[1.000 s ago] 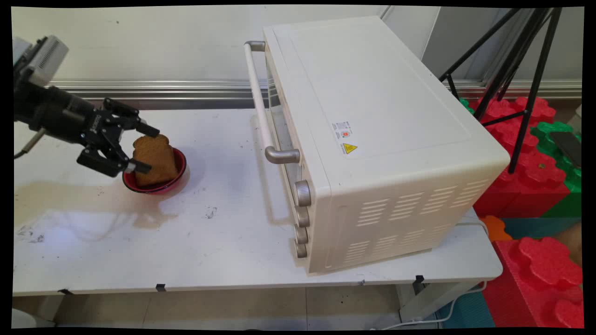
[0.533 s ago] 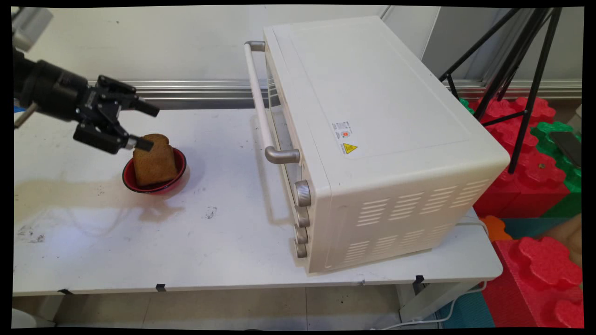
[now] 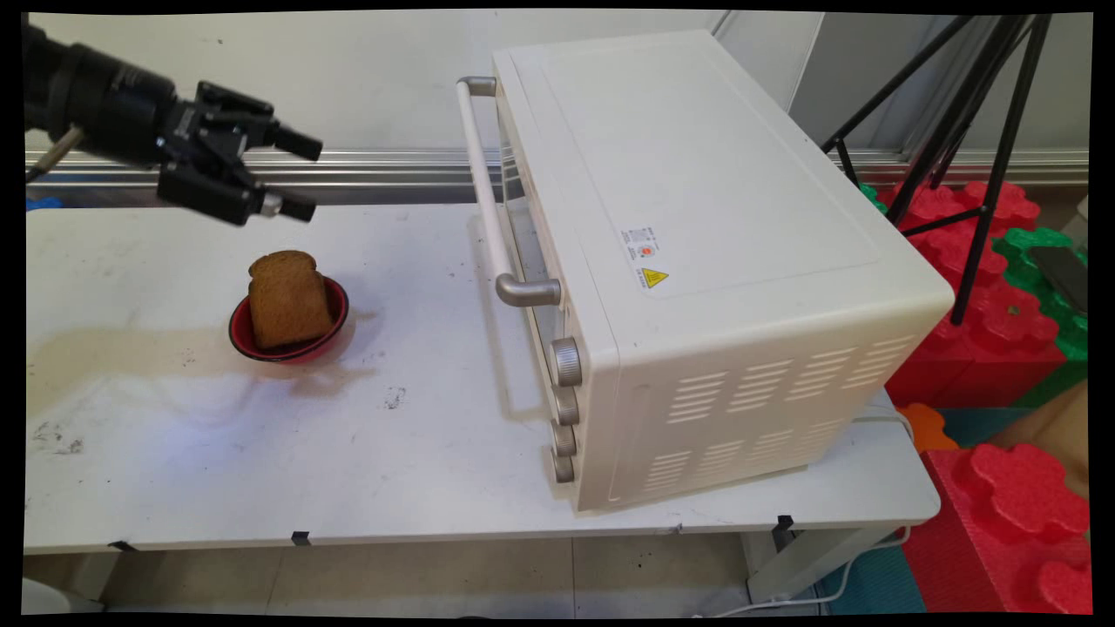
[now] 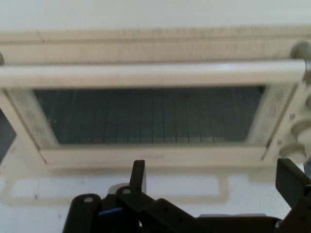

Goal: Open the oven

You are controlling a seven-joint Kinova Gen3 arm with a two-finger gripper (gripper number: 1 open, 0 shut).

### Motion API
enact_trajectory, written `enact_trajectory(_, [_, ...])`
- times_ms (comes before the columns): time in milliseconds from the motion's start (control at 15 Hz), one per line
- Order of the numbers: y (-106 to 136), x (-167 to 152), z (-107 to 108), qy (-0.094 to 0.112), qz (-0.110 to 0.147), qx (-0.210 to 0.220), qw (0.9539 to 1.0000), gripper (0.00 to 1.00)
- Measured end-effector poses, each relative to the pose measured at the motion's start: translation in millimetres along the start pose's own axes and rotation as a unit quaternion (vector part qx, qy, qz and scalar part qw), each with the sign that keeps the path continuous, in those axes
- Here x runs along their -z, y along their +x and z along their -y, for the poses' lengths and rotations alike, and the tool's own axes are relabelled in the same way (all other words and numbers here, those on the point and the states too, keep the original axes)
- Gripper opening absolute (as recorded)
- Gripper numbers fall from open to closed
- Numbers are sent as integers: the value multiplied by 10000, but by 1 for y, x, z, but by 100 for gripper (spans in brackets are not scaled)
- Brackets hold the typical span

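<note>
At the far left of the main view the gripper [image 3: 300, 177] hangs in the air above the table [image 3: 174, 453], its jaws spread wide and holding nothing, both fingers pointing rightward toward the oven front. Below it and a little to the right, well clear of the fingers, a slice of brown bread [image 3: 286, 299] stands nearly upright in a small red bowl [image 3: 335, 324]; it appears to lean on the bowl's curved wall, which would explain why it does not fall flat. The bowl sits on the table's left part, beside a pale brownish stain that runs toward the left edge. Further right stands a cream toaster oven [image 3: 697, 261], turned so that its door faces left toward the bowl and the gripper; its long bar handle [image 3: 488, 192] runs along the top of the door and four knobs [image 3: 564, 361] line the near end of the front. The door looks closed. In the hand view the oven's glass window [image 4: 150, 115] and handle [image 4: 146, 74] fill the picture squarely ahead, with the two fingers [image 4: 138, 175] rising well apart at the bottom, so the hand is aimed straight at the door. At the far right, off the table, are a black tripod [image 3: 976, 131] and red and green foam blocks [image 3: 1010, 488]
</note>
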Motion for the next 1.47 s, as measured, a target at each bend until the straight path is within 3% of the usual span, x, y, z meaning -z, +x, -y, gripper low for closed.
enact_trajectory(733, [49,-32,15,78,-611,17,9981,100])
enact_trajectory(1467, [64,-85,23,85,-688,-75,9976,100])
